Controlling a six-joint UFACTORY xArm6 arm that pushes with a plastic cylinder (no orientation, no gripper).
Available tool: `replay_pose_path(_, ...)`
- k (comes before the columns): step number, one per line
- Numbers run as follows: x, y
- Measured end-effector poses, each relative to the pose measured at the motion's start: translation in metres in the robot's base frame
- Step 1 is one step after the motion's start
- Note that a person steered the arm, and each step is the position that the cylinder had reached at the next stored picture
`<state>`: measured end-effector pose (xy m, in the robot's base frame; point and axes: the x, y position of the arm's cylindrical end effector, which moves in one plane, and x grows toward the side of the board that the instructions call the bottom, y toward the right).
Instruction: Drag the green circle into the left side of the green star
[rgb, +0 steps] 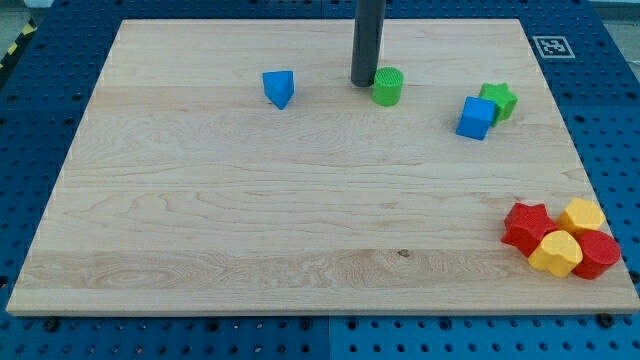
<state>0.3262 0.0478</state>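
The green circle is a short cylinder near the view's top, right of centre. My tip stands just to its left, touching or almost touching it. The green star lies further to the view's right, with a blue cube pressed against its lower left side. A bare stretch of board separates the green circle from the blue cube and the star.
A blue triangular block lies left of my tip. A cluster sits at the bottom right corner: a red star, a yellow block, another yellow block and a red block. The wooden board has a marker tag at its top right.
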Motion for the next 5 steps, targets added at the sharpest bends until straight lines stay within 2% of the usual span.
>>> replay_pose_path(2,0.012,0.013)
replay_pose_path(5,0.041,0.114)
